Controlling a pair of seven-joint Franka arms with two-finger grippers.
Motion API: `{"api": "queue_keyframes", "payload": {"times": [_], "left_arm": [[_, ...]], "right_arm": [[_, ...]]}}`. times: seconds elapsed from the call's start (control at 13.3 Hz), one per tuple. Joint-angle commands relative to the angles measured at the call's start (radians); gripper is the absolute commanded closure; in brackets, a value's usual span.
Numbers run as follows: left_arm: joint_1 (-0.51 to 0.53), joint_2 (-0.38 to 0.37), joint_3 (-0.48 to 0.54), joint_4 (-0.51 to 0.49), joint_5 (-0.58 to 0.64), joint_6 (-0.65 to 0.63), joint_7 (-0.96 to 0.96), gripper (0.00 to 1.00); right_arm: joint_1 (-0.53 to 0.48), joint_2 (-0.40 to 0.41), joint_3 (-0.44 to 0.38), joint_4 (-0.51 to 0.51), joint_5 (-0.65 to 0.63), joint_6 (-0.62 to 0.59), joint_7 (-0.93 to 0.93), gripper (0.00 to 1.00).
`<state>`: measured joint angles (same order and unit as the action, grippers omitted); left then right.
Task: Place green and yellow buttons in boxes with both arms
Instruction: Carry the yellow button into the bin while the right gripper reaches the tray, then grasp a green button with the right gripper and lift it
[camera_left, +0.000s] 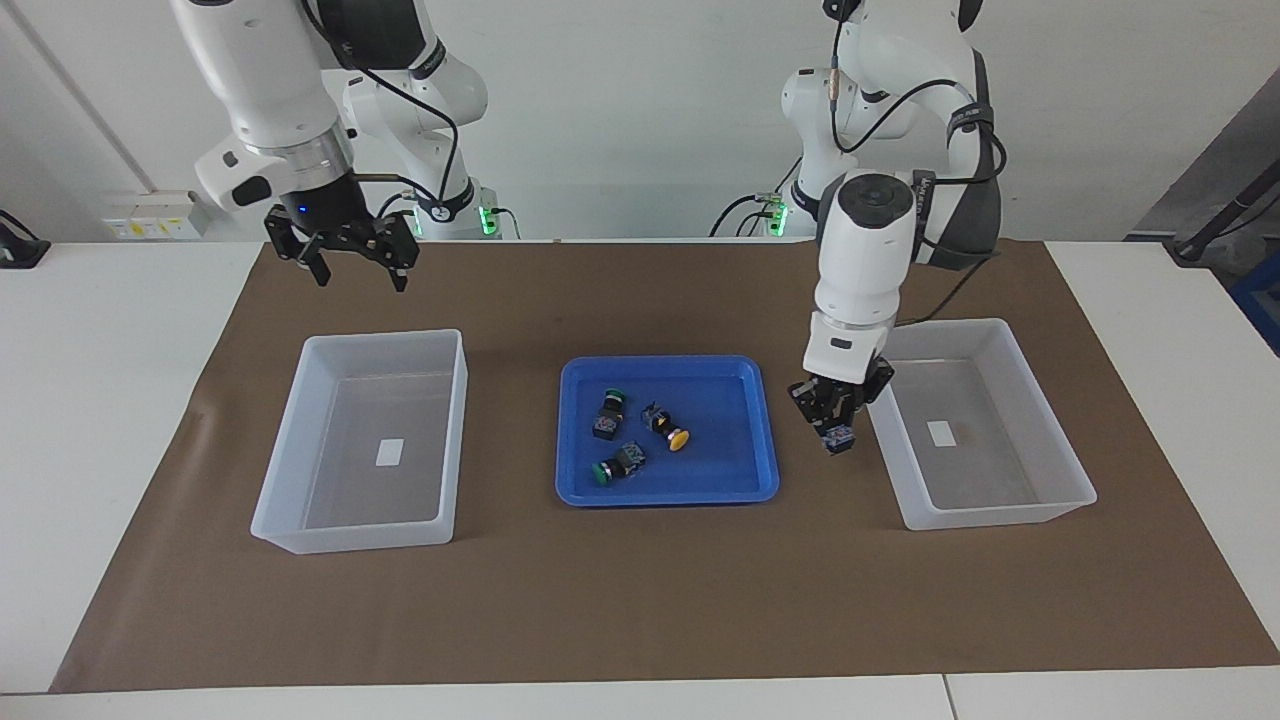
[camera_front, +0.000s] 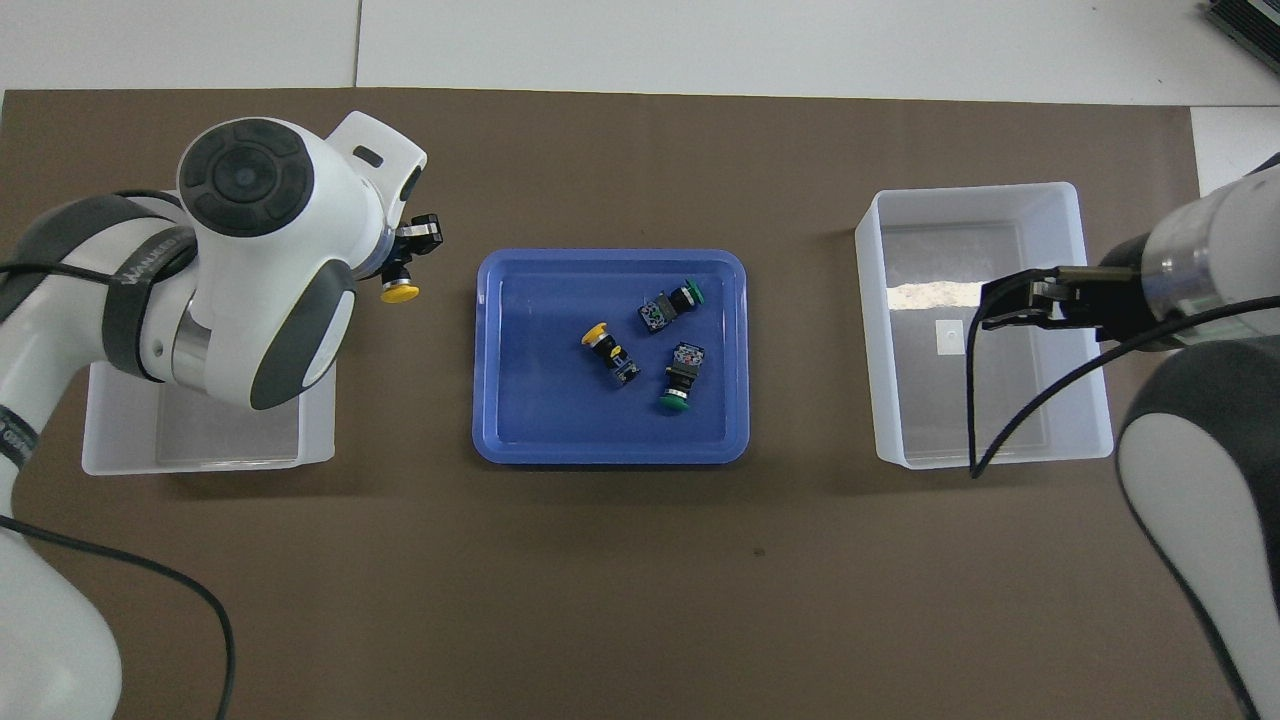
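The left gripper hangs in the air over the strip of brown mat between the blue tray and the bin at the left arm's end of the table, at the 3 o'clock side of the tray in the facing view. Its fingers are clenched on a yellow push-button; in the overhead view the yellow cap pokes out below the wrist, toward 9 o'clock from the tray. That bin holds only a small white label.

Three buttons lie on their sides in the blue tray. In the facing view a green-capped button sits toward 10 o'clock of the tray's middle, a second green-capped button toward 7 o'clock, and a yellow-capped button about the centre. None touches another.

The right gripper hovers with its fingers spread and holding nothing, high over the other bin. That bin too holds only a white label.

Both bins stand on the mat, well apart from the tray, which lies between them on the same mat.
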<state>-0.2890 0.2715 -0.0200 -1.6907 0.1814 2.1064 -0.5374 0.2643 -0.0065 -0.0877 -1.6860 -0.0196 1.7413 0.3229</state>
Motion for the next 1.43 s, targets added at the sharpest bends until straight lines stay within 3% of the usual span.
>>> {"api": "queue_keyframes", "payload": {"times": [0.0, 0.23, 0.45, 0.6, 0.98, 1.35], "left_arm": [[0.094, 0.005, -0.011, 0.052, -0.072, -0.063, 0.227, 1.00], [0.169, 0.009, -0.006, 0.065, -0.109, -0.052, 0.396, 1.00], [0.241, 0.003, -0.006, -0.016, -0.111, 0.061, 0.520, 1.00], [0.290, -0.001, -0.006, -0.093, -0.111, 0.118, 0.568, 1.00], [0.306, -0.011, -0.006, -0.265, -0.111, 0.285, 0.574, 1.00], [0.306, 0.044, -0.006, -0.274, -0.112, 0.382, 0.559, 1.00]], "right_arm": [[0.102, 0.130, 0.002, -0.014, 0.012, 0.163, 0.169, 0.00], [0.207, 0.290, 0.002, -0.020, 0.012, 0.386, 0.358, 0.00], [0.211, 0.347, 0.003, -0.050, 0.012, 0.495, 0.361, 0.00], [0.257, 0.358, 0.003, -0.108, 0.018, 0.564, 0.389, 0.00], [0.349, 0.347, 0.003, -0.198, 0.021, 0.580, 0.469, 0.00], [0.378, 0.352, 0.003, -0.264, 0.023, 0.622, 0.490, 0.00]]}}
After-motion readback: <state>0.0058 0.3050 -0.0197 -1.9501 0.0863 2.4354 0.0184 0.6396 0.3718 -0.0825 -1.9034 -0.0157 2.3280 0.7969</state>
